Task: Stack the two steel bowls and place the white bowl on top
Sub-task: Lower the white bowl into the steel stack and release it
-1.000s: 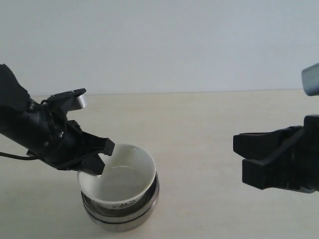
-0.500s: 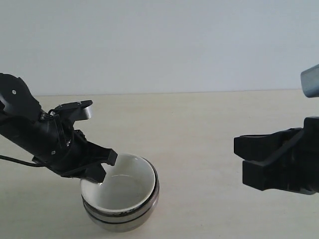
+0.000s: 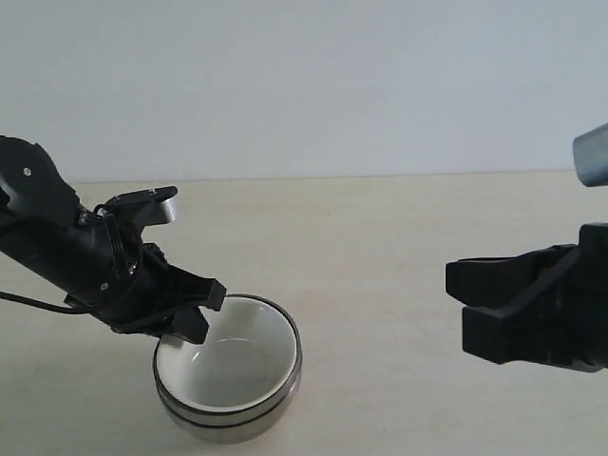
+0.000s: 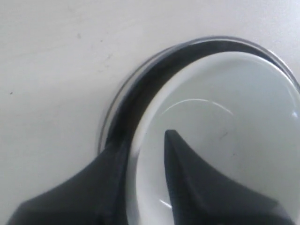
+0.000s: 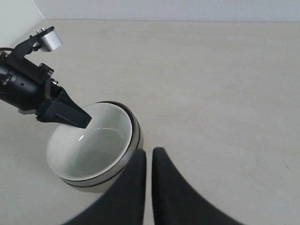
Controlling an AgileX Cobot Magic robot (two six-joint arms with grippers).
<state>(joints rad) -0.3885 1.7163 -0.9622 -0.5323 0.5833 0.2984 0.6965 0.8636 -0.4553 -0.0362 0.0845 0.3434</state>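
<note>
Here, rim of white bowl point(image 3: 228, 366) between fingers point(image 4: 197, 192) of left end effector point(image 3: 204, 312).

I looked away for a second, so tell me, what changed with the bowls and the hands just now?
The small cream-white ceramic bowl, tilted and raised a second ago, sank level into the two stacked shiny steel bowls. The left hand came down with it, fingers astride its rim. The right hand stayed put, shut.

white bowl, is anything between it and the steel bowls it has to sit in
Nothing visible. The white bowl sits nested in the steel bowls, rims about level. The left gripper straddles the white bowl's rim, one finger inside and one outside; the right gripper is off to the side.
</note>
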